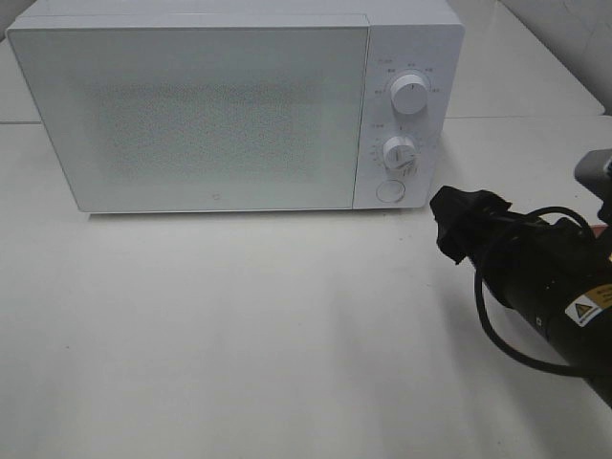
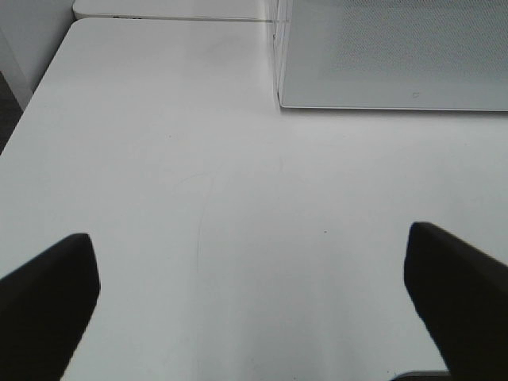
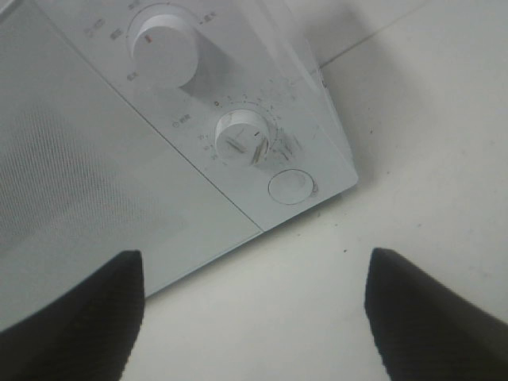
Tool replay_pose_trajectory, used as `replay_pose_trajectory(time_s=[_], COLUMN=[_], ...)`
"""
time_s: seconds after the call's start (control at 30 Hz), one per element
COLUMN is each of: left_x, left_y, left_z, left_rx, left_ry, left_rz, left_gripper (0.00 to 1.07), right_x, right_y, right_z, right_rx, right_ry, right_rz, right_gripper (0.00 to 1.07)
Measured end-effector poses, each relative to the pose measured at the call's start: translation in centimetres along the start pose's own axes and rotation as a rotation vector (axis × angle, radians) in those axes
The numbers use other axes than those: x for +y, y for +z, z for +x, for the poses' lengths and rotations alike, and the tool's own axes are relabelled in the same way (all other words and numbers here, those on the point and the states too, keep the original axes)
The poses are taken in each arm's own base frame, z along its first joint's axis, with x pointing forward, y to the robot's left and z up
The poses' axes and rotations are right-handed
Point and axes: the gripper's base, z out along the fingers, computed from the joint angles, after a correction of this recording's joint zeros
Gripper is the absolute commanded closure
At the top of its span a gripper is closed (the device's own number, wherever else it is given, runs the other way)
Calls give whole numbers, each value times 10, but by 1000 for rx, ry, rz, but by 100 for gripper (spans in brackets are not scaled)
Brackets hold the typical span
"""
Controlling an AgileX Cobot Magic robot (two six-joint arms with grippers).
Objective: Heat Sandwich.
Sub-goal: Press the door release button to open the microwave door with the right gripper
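White tabletop (image 1: 239,335) is carrying one white microwave (image 1: 191,115) with its door sitting closed, and two dials, an upper dial (image 1: 411,93) and a lower dial (image 1: 399,153), are lining its control panel above one round button (image 1: 389,191). Two grippers are showing: the right gripper (image 3: 254,317) is hovering just before the button corner, fingers spread apart on nothing, while the left gripper (image 2: 246,309) is hanging over the table near the microwave's other front corner, fingers wide apart and empty. Nothing is blocking the panel, and the sandwich is showing in none of the views.
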Motion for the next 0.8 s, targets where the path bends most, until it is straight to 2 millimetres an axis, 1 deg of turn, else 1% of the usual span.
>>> replay_pose_trajectory(time_s=[0.03,0.1,0.13,0.17,0.23,0.27,0.3,0.33,0.37,0.4,0.43,0.47,0.53,0.57,0.6,0.63,0.7,0.73,0.8], left_x=[0,0,0,0,0,0,0,0,0,0,0,0,0,0,0,0,0,0,0], left_y=[0,0,0,0,0,0,0,0,0,0,0,0,0,0,0,0,0,0,0], left_z=[0,0,0,0,0,0,0,0,0,0,0,0,0,0,0,0,0,0,0], left_rx=[0,0,0,0,0,0,0,0,0,0,0,0,0,0,0,0,0,0,0], left_ry=[5,0,0,0,5,0,0,0,0,0,0,0,0,0,0,0,0,5,5], left_rz=[0,0,0,0,0,0,0,0,0,0,0,0,0,0,0,0,0,0,0], left_gripper=[6,6,6,6,6,6,6,6,6,6,6,6,6,6,6,6,6,6,6], right_x=[0,0,-1,-1,-2,-2,-2,-2,-2,-2,-3,-3,-3,-4,-4,-4,-5,-5,-5], right_y=[0,0,0,0,0,0,0,0,0,0,0,0,0,0,-1,-1,-1,-1,-1], right_z=[0,1,2,2,3,4,5,5,5,6,6,6,7,8,9,9,10,11,12], right_rx=[2,11,24,24,33,41,46,46,49,50,54,54,62,71,76,76,87,95,97], right_ry=[118,241,359,359,459,547,589,589,626,659,701,701,733,749,763,763,792,819,826], right_rz=[1,7,16,16,25,34,40,40,44,46,52,52,62,72,79,79,93,103,105], right_gripper=[34,36,39,39,43,45,51,51,54,57,66,66,75,85,91,91,101,107,107])
